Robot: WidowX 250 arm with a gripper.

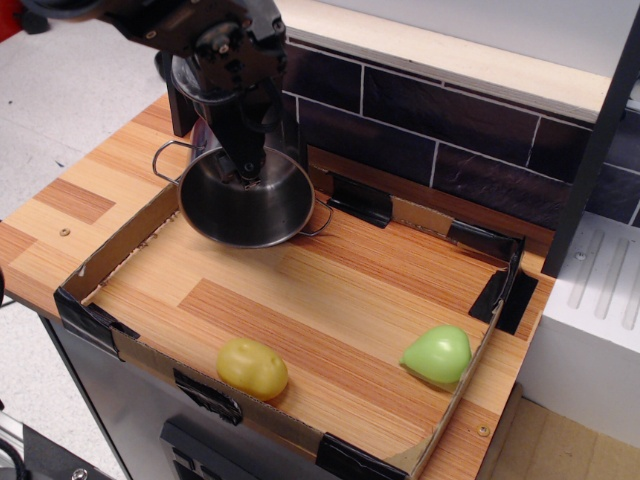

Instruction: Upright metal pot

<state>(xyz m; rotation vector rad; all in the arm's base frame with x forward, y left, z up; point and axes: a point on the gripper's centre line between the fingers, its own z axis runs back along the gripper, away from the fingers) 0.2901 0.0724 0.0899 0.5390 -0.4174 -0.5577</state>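
Steel like that metal pot [246, 205], tilted mouth-forward at the back-left of the counter [330, 290], looks rigid, light and slick, so the rim seems the sensible hold, where the tool [247, 170] reaches, jaws' state unclear.

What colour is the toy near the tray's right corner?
Light green, seen clearly in the only view, observation.image.

Dark tiled wall [420, 125] — wooden counter [75, 205], pale shelf [450, 50] above
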